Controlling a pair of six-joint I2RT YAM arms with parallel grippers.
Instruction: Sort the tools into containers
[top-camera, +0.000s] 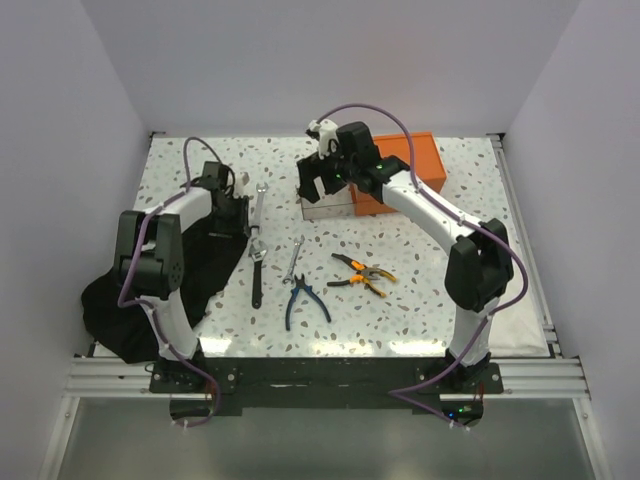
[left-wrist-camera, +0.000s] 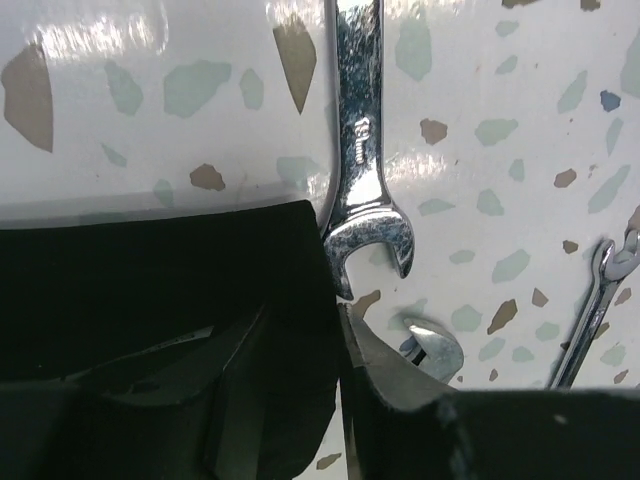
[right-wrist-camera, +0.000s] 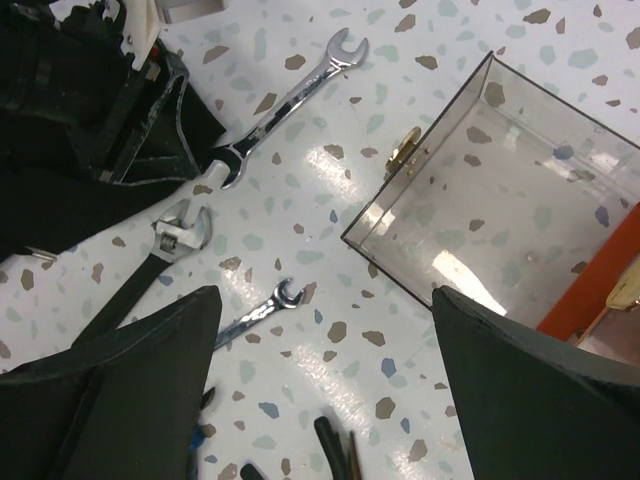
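Note:
My left gripper (top-camera: 236, 208) sits at the edge of the floppy black bag (top-camera: 140, 300), and its jaws are partly open over the bag's fabric (left-wrist-camera: 150, 280). A large silver spanner (top-camera: 259, 203) lies just right of it, its open end close to my fingertips (left-wrist-camera: 372, 240). Below it lie the black-handled adjustable wrench (top-camera: 257, 272), a small spanner (top-camera: 294, 260), blue-handled pliers (top-camera: 303, 300) and orange-and-black pliers (top-camera: 362, 273). My right gripper (top-camera: 318, 185) hovers open and empty over the table (right-wrist-camera: 328, 295), beside the clear box (right-wrist-camera: 500, 200).
The orange lidded box (top-camera: 405, 170) stands to the right of the clear box (top-camera: 330, 203), at the back right. White walls enclose the speckled table (top-camera: 420, 310). The black bag hangs over the table's left front edge.

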